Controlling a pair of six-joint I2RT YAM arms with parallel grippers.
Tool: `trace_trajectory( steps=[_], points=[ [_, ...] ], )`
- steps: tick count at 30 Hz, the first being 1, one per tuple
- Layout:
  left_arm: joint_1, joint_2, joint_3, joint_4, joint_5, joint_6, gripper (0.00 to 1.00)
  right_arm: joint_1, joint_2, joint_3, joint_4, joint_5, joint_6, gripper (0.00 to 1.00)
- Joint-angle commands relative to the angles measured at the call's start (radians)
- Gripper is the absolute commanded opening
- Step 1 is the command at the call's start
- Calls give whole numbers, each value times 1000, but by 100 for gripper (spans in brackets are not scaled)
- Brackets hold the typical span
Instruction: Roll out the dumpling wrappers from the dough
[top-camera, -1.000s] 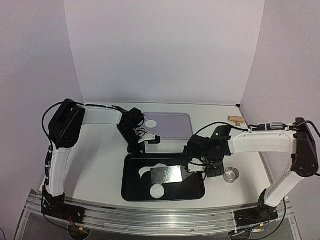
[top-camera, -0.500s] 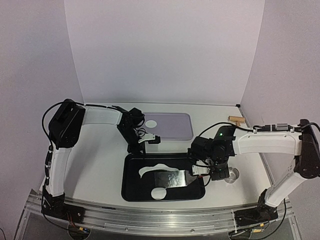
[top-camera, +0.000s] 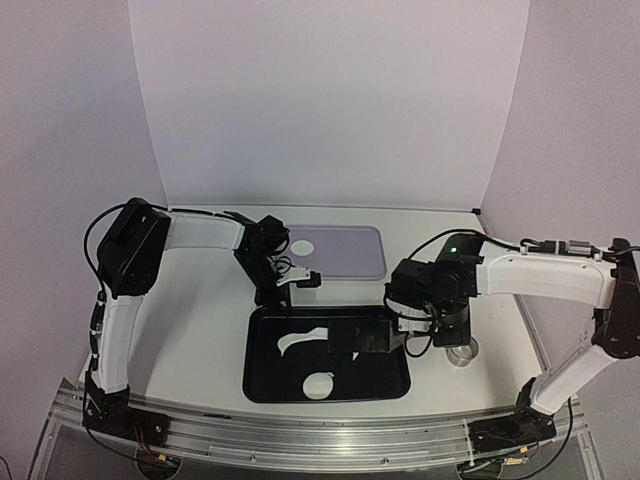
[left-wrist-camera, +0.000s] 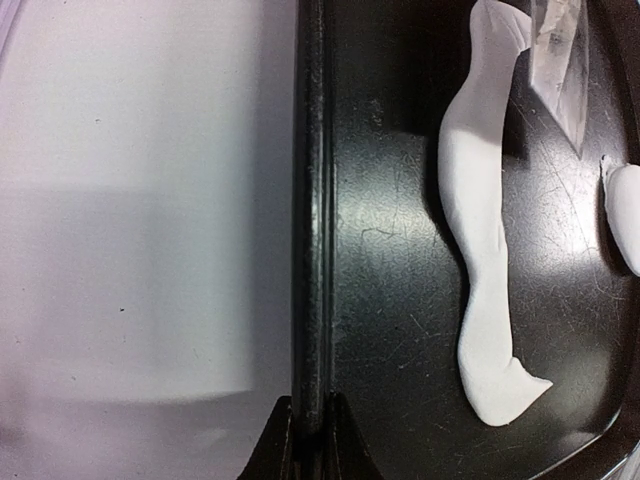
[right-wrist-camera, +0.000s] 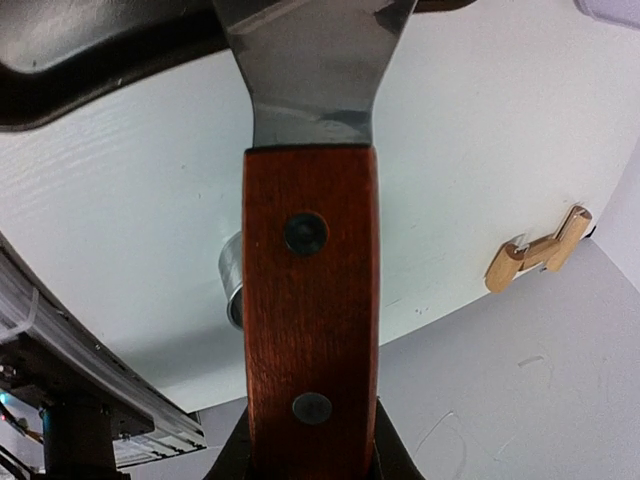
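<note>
The dough (top-camera: 297, 341) is a white crescent strip in the left part of the black tray (top-camera: 262, 380); it also shows in the left wrist view (left-wrist-camera: 480, 250). One round dumpling wrapper (top-camera: 318, 384) lies at the tray's front; its edge shows in the left wrist view (left-wrist-camera: 625, 215). My left gripper (top-camera: 274, 296) is shut on the tray's far left rim (left-wrist-camera: 312, 200). My right gripper (top-camera: 418, 335) is shut on the wooden handle (right-wrist-camera: 310, 310) of a metal scraper, whose blade (top-camera: 360, 338) hangs over the tray's right part.
A small metal ring (top-camera: 461, 352) stands on the table right of the tray, under my right wrist. A purple mat (top-camera: 340, 250) lies behind the tray. A wooden tool (top-camera: 471, 238) lies at the back right.
My right gripper has moved right and back with the scraper; the blade has slid from the tray's middle to its right part and tilted. The left gripper, dough and wrapper have not moved.
</note>
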Motion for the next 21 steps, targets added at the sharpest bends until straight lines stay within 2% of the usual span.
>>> trace_trajectory(
  steps=[1,5,11,21],
  points=[
    [-1,-21,8,41,-44,38,0,0,-144,-8,-227,-41,16,0],
    [-3,-15,14,43,-39,36,0,4,-155,9,-300,-93,22,0],
    [-1,-21,18,37,-46,38,0,20,-109,15,-395,-92,23,0],
    [-2,-12,24,38,-53,38,0,21,-147,-66,-446,-84,-47,0]
  ],
)
